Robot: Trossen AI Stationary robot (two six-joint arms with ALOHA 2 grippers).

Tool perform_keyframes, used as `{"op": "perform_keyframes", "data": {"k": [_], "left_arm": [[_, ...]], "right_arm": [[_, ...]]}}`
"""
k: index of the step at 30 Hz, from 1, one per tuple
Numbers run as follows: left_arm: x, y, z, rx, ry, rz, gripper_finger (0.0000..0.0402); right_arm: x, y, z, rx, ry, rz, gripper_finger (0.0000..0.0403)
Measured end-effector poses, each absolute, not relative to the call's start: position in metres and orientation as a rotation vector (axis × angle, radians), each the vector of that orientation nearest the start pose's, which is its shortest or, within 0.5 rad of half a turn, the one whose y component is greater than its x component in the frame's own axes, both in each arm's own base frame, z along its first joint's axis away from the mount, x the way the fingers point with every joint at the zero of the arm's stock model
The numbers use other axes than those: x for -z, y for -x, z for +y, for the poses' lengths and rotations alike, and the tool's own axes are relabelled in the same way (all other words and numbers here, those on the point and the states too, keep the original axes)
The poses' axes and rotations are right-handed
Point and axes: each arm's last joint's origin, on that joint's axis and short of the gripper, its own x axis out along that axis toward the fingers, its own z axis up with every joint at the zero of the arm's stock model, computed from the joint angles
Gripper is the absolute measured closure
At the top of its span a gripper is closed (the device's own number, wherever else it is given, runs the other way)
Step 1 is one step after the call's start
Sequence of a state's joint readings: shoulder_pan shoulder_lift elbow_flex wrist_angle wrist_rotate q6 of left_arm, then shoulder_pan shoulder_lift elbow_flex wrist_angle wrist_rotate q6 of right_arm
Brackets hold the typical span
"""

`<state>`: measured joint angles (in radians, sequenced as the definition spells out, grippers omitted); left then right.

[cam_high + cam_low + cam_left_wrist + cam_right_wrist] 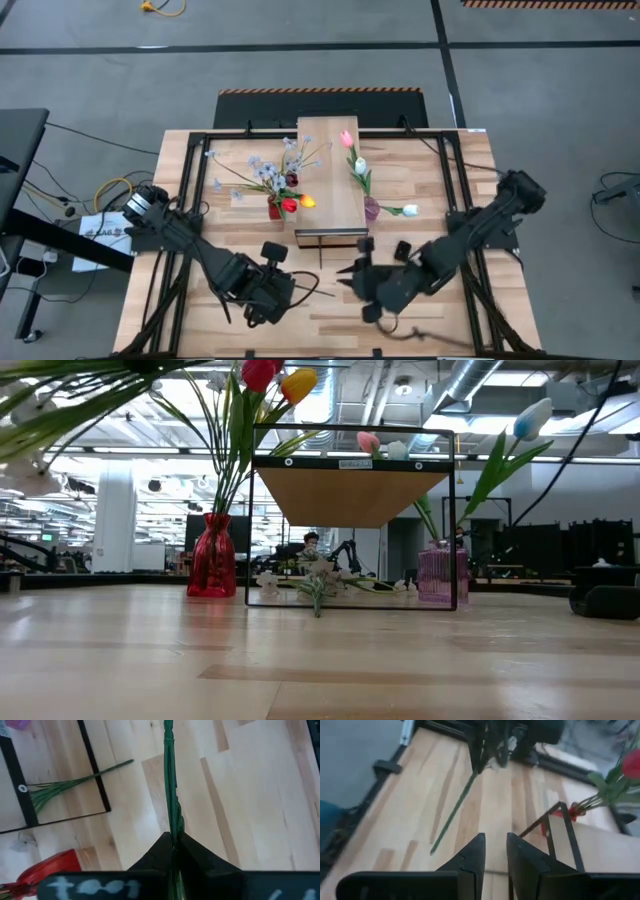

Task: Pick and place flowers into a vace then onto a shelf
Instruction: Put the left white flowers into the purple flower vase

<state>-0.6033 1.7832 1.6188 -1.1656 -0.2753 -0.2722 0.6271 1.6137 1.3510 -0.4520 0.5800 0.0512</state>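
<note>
My left gripper (283,288) is over the table's near middle, shut on a long green stem (170,780); the flower's pale blossoms show in part. My right gripper (352,278) hovers close to its right, fingers (495,851) a little apart, holding nothing. A red vase (275,209) with red and yellow tulips and pale blossom sprays stands left of the shelf (330,150). A purple vase (372,210) with pink and white tulips stands at the shelf's right edge. A pale spray (320,585) lies on the table under the shelf. My left gripper pinches the green stem (173,827) between its two fingers. The stem runs along the fingers and sticks out forward past their tips. In the right wrist view it slants down from the gripper toward the table, free end (433,851) low; whether it touches the wood, I cannot tell.
The shelf's thin black frame (250,530) stands just beyond both grippers. Black rails (165,230) run along the table's left and right sides. Bare wood (320,660) lies between the shelf and the near edge.
</note>
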Motion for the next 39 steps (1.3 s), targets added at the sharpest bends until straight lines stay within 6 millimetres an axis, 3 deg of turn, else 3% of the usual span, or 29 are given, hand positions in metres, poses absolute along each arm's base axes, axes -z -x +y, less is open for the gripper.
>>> {"op": "perform_keyframes", "data": {"k": [9,15,24,39], "left_arm": [[-0.288,-0.298,-0.183,0.076,-0.327,1.224,0.0393],[-0.287,-0.300,-0.180,0.074,-0.338,1.226,0.0393],[-0.287,-0.299,-0.180,0.073,-0.340,1.229,0.0393],[-0.287,-0.300,-0.180,0.071,-0.337,1.222,0.0393]], "right_arm": [[-0.264,-0.340,0.228,0.000,0.407,0.514,0.0327],[-0.250,-0.367,0.240,0.031,0.464,0.520,0.0285],[-0.229,-0.399,0.233,0.153,0.538,0.564,0.0237],[-0.229,-0.411,0.213,0.109,0.459,0.599,0.0269]]}}
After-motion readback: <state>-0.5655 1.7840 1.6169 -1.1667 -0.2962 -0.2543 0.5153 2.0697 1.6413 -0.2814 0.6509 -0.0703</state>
